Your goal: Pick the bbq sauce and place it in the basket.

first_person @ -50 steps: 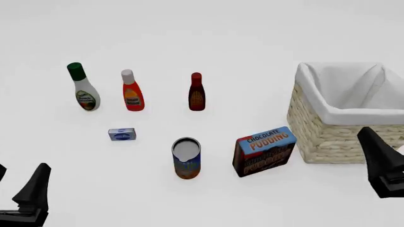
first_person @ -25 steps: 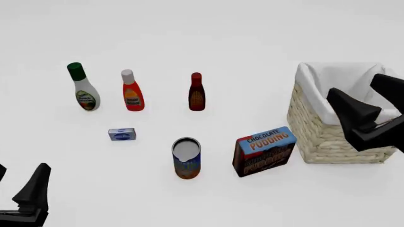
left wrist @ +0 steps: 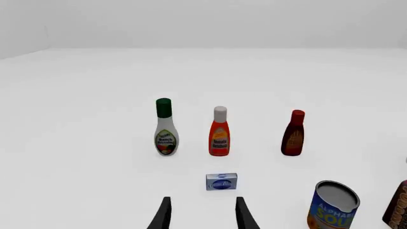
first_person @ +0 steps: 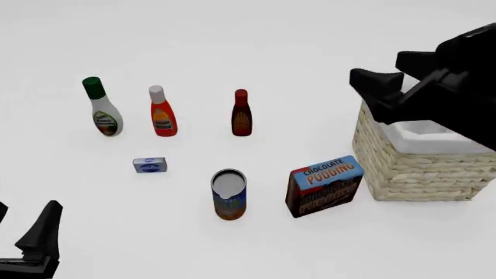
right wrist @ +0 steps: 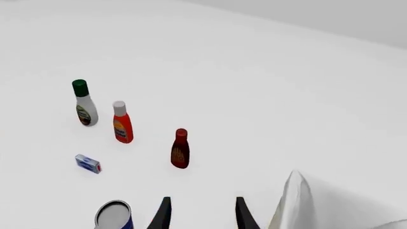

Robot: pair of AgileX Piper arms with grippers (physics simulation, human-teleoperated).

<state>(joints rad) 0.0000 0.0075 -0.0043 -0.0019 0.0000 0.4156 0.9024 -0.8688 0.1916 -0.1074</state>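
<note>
The right claw hangs high over the basket, above its far-left corner, fingers spread with nothing between them. The left claw sits low at the near left edge of the counter, also spread and empty (its two dark fingertips show apart in its own wrist view).

The bbq sauce stands upright, long axis vertical, cap pointing up, well left of the basket and apart from both claws. It is a small dark red-brown bottle with a red cap and an orange-yellow label. It is the rightmost of three bottles in a far row: the orange-red bottle with a white cap is to its left, then the white bottle with a green cap.

Nearer stand a soup can, a chocolate pudding box just left of the basket, and a small blue packet.
</note>
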